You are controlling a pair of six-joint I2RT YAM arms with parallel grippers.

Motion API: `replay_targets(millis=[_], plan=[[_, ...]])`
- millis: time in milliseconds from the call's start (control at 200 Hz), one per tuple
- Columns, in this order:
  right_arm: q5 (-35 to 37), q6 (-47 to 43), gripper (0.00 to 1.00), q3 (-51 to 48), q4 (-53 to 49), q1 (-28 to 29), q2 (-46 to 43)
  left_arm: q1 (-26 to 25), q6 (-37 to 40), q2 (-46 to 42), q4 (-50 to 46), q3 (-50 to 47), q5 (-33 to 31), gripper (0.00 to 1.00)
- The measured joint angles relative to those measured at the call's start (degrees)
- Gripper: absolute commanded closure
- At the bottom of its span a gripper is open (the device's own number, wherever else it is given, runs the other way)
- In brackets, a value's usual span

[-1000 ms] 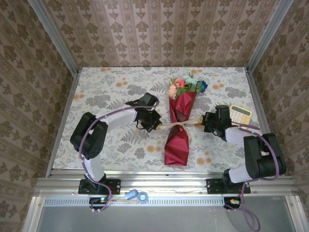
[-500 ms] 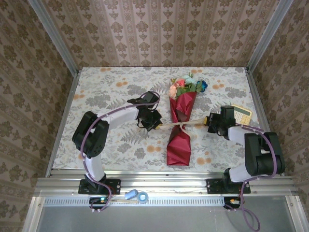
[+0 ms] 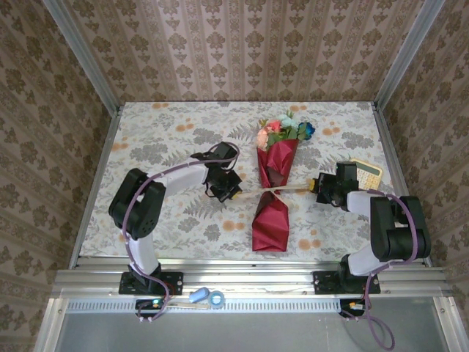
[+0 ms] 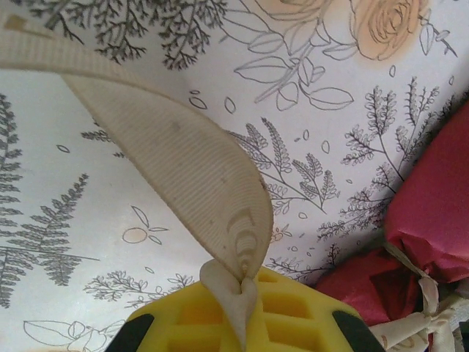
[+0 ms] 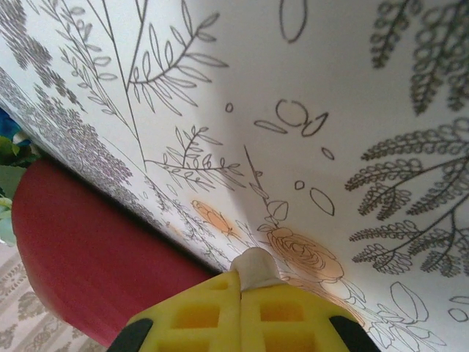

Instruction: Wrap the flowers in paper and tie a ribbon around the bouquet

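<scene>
**Left gripper** [image 3: 233, 191]: jaws pressed together on one end of the ribbon [image 3: 256, 191]. The left wrist view confirms it. The yellow fingers [image 4: 293, 312] meet with a cream tail nipped between them. From there the ribbon arcs up in a broad loop toward the top left, and the frame edge cuts off its far run.

**Right gripper** [image 3: 314, 185]: also closed, clamped on the other ribbon end. In the right wrist view just a small cream nub pokes above the shut yellow pads [image 5: 286, 312].

**Ribbon:** it runs in a nearly straight line between the two grippers and crosses the bouquet [image 3: 270, 220] at its narrow waist, cinching the paper [image 3: 277, 158] there.

**Bouquet:** it lies mid-table on the floral tablecloth [image 3: 168, 139], between the grippers. The flowers [image 3: 284, 130] point to the far wall and the closed end to the arm bases.

**Hard to make out:**
- From above, the crossing at the waist is too small to tell whether it is a knot or a plain wrap.
- The left wrist view shows cream strands bunched against red paper at the lower right, cut off by the frame.
- The stems are hidden inside the paper.
- A yellow calculator [image 3: 370, 173] sits beside the right arm, partly covered by it.
- In the right wrist view the blooms are a blurred blue-green sliver at the left edge.
</scene>
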Motion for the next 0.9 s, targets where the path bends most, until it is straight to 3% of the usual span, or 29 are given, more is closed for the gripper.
replay_targets(millis=[905], plan=[[-3.5,-1.4,1.00,3.9,0.2,-2.6,3.9,1.2,-1.6,-3.5,6.2,-6.1,1.4,1.00]])
